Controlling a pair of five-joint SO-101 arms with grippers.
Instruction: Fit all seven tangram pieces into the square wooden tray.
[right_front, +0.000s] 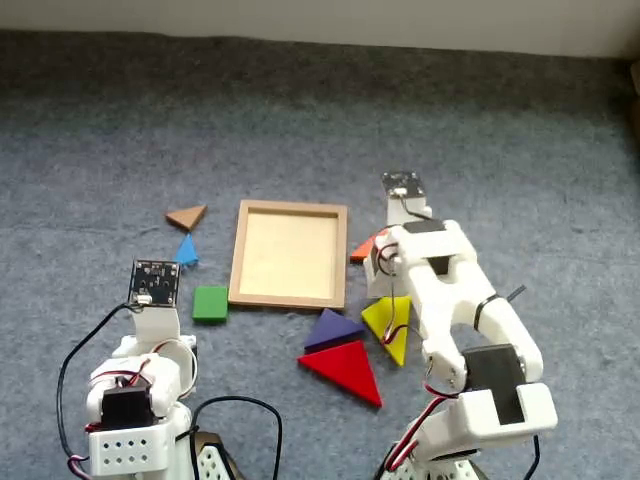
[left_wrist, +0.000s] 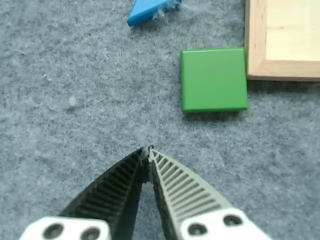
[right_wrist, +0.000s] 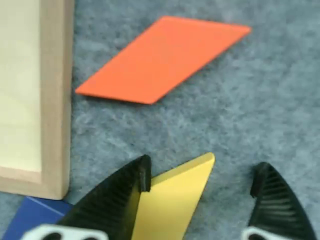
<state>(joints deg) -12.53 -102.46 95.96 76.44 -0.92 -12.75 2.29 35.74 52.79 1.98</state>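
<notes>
The high camera is fixed above the arms' base side. It looks steeply down over the grey felt counter (right_front: 300, 110) from far enough to take in the square wooden tray (right_front: 288, 206) and the pieces around it. The left wrist camera sits close over the counter, looking forward along the left gripper (left_wrist: 149, 150). Just ahead lies the flat green square piece (left_wrist: 214, 80), shared with the high view. The right wrist camera, equally close, looks past the right gripper (right_wrist: 200, 175) at the orange parallelogram piece (right_wrist: 162, 60) beyond. All three views share the tray.
</notes>
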